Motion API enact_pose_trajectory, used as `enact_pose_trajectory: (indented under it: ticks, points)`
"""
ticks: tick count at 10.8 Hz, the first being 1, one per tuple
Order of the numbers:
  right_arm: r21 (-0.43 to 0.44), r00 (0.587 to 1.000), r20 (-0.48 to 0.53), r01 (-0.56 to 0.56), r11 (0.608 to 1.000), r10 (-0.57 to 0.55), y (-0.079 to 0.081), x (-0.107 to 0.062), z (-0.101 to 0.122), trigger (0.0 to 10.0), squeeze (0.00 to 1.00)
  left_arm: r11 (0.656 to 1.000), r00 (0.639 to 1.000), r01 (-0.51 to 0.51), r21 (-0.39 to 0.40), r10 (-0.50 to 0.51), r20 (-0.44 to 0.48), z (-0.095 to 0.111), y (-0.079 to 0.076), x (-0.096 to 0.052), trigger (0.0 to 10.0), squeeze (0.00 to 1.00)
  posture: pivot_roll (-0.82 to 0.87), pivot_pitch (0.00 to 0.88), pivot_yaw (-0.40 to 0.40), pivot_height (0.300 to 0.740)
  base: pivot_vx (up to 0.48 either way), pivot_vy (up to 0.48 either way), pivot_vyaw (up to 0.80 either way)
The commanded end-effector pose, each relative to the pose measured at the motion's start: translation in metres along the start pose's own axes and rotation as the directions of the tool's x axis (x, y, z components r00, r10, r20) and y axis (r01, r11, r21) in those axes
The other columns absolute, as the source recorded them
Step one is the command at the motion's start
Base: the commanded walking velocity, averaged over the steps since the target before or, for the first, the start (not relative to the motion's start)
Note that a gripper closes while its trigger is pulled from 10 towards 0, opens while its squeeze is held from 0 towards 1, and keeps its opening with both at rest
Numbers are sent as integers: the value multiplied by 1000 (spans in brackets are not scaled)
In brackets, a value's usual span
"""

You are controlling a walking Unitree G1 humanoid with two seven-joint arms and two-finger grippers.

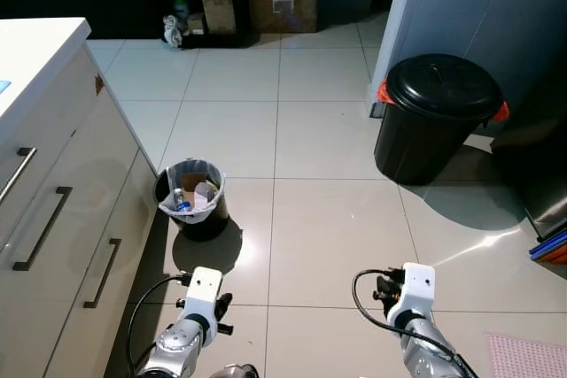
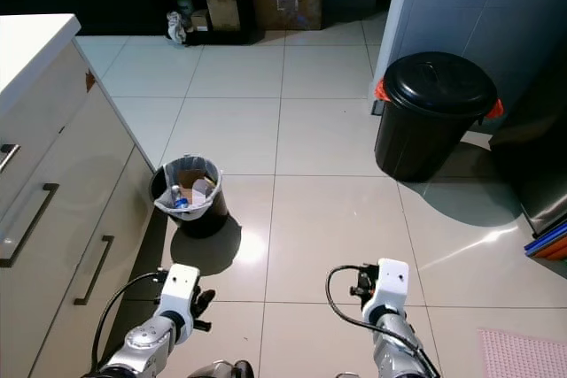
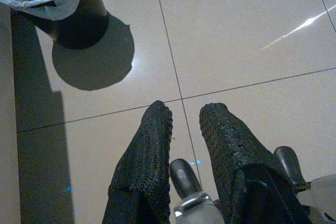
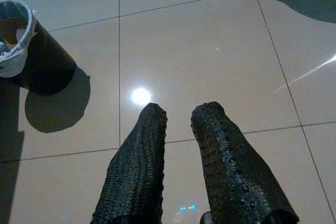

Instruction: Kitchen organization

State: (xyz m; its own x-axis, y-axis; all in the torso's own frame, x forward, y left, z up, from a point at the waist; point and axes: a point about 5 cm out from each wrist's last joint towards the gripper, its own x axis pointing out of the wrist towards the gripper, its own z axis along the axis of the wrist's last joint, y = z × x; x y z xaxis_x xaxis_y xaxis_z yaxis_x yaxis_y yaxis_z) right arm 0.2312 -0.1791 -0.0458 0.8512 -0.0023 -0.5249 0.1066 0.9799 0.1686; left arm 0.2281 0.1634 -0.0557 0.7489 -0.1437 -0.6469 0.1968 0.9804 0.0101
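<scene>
Glossy tiles: pale floor you stand on, mirror-bright, no task item picked yet.
Left pincer: textured black fingers slightly parted, holding nothing.
Right pincer: likewise parted, empty.
Small bin: left centre beside the drawers, plastic-lined, rubbish inside.
Black lidded bin: upper right, round, against the wall.

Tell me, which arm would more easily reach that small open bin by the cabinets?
Probably the left. The small bin stands beside the cabinet on the robot's left, ahead of the left tool; the right tool hangs further from it.
</scene>
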Motion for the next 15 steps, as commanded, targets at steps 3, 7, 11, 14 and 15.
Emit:
enact_pose_trajectory:
  ticks: [3, 7, 11, 14, 15]
  points:
    - [-53, 997, -47, -65, 997, 62, 11, -4, -12, 10000, 0, 1000, 1000, 7, 16, -7, -14, -6, 4, -3, 10000, 0, -10, 106, 79, 740, 0, 0, 0]
    - [-25, 999, -39, -38, 999, 37, 6, -4, -10, 10000, 0, 1000, 1000, 13, 26, -13, -10, -4, 4, -2, 10000, 0, -16, 97, 85, 740, 0, 0, 0]
    - [-33, 999, -17, -38, 999, 37, 8, -4, -10, 10000, 0, 999, 1000, 22, 31, -21, -11, -5, 2, -3, 10000, 0, -13, 87, 87, 740, 0, 0, 397]
    - [-26, 998, -33, -46, 999, 46, 6, -6, -13, 10000, 0, 999, 1000, 26, 35, -25, -10, -5, 2, -2, 10000, 0, -14, 84, 87, 740, 0, 0, 800]
    - [-25, 998, -37, -49, 998, 48, 6, -6, -14, 10000, 0, 999, 1000, 27, 35, -27, -10, -5, 2, -2, 10000, 0, -14, 86, 87, 740, 0, 0, 800]
